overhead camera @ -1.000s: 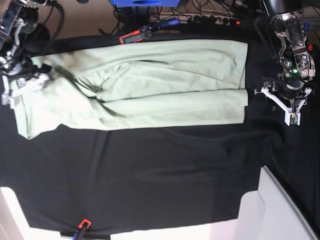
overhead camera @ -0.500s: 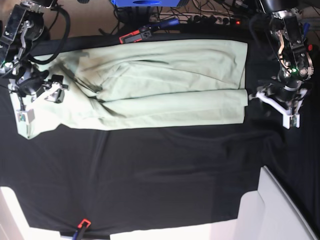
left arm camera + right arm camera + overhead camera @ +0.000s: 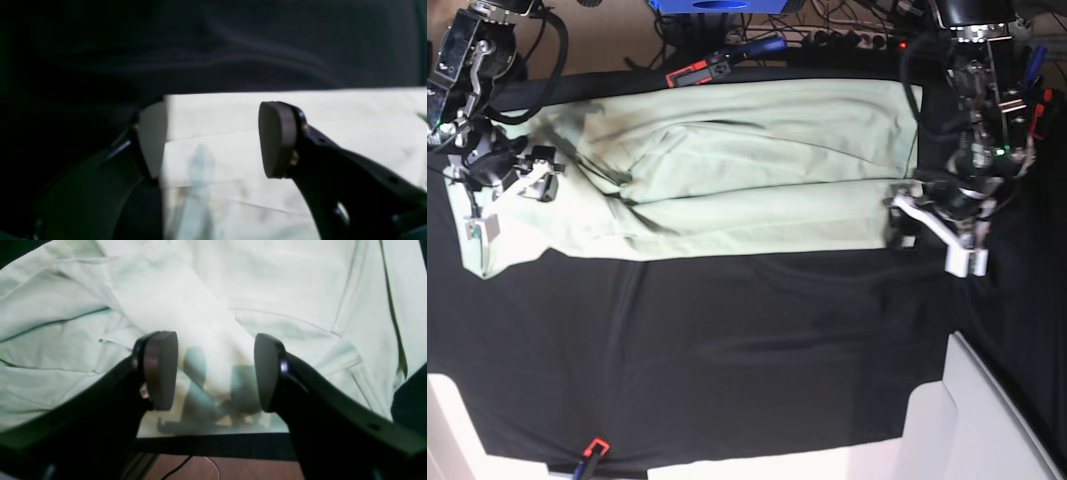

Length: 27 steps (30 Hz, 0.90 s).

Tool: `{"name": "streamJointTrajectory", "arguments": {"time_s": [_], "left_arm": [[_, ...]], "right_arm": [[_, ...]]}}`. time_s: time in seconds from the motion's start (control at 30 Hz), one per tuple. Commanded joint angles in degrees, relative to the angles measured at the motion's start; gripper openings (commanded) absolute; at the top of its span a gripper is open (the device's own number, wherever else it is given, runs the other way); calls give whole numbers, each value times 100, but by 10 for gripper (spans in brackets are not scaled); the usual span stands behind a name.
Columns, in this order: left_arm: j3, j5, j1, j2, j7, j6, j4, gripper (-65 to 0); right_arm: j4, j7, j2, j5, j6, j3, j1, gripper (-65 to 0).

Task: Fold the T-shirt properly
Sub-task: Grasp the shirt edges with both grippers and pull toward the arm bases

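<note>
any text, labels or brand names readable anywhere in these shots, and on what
None can be read.
T-shirt: plain, no print or label visible.
Red and black tool at the far table edge: any marking too small to read.
Black cloth: no writing.

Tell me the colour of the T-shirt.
Pale mint green, plain, no pattern. The T-shirt shows best in the base view.

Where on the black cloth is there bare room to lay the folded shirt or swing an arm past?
The wide strip of black cloth below the pale mint-green cotton T-shirt lies bare, bordered below by the white table edge. It is crowded along the top with cables, and at both shirt ends, where the right gripper and left gripper hover, jaws open.
</note>
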<state>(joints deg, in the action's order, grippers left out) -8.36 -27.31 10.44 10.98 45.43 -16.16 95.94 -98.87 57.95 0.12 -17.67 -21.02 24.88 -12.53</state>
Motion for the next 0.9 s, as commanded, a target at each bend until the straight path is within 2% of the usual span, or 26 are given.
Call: {"name": "streamJointTrajectory", "arguments": {"time_s": [0.0, 0.07, 0.1, 0.13, 0.23, 0.27, 0.43, 0.57, 0.77, 0.83, 0.87], "left_arm": [[76, -60, -46, 67, -117, 3, 19, -233], [357, -60, -90, 67, -125, 3, -218, -247], [542, -60, -125, 67, -143, 3, -438, -282], [726, -60, -222, 67, -248, 12, -623, -338], [1359, -60, -477, 67, -881, 30, -1344, -591], [1500, -60, -547, 67, -1057, 30, -1581, -630], [1737, -60, -714, 67, -1778, 38, -2478, -637], [1728, -60, -705, 128, -2253, 47, -2785, -640], [1720, -60, -696, 190, -2490, 47, -2768, -645], [1720, -60, -696, 181, -2473, 47, -2689, -647], [1720, -60, -670, 172, -2473, 47, -2557, -648]], "right_arm": [[-95, -112, 63, -57, -22, 13, 71, -303], [-95, -209, 89, -57, -22, 4, 194, -303], [-69, -323, 98, -48, -22, 4, 256, -303], [-16, -437, 98, -48, -22, 4, 335, -303], [300, -666, 239, -31, -22, 4, 616, -303], [476, -692, 291, -31, -22, 4, 730, -303], [1786, -780, 713, -31, -22, 4, 1443, -303], [2700, -1413, 1039, -31, -22, 4, 1821, -303], [3966, -1940, 1373, -31, -22, 4, 2286, -306], [4239, -2063, 1417, -22, -22, 4, 2401, -354], [4335, -2099, 1452, -22, -22, 4, 2418, -411]]}}
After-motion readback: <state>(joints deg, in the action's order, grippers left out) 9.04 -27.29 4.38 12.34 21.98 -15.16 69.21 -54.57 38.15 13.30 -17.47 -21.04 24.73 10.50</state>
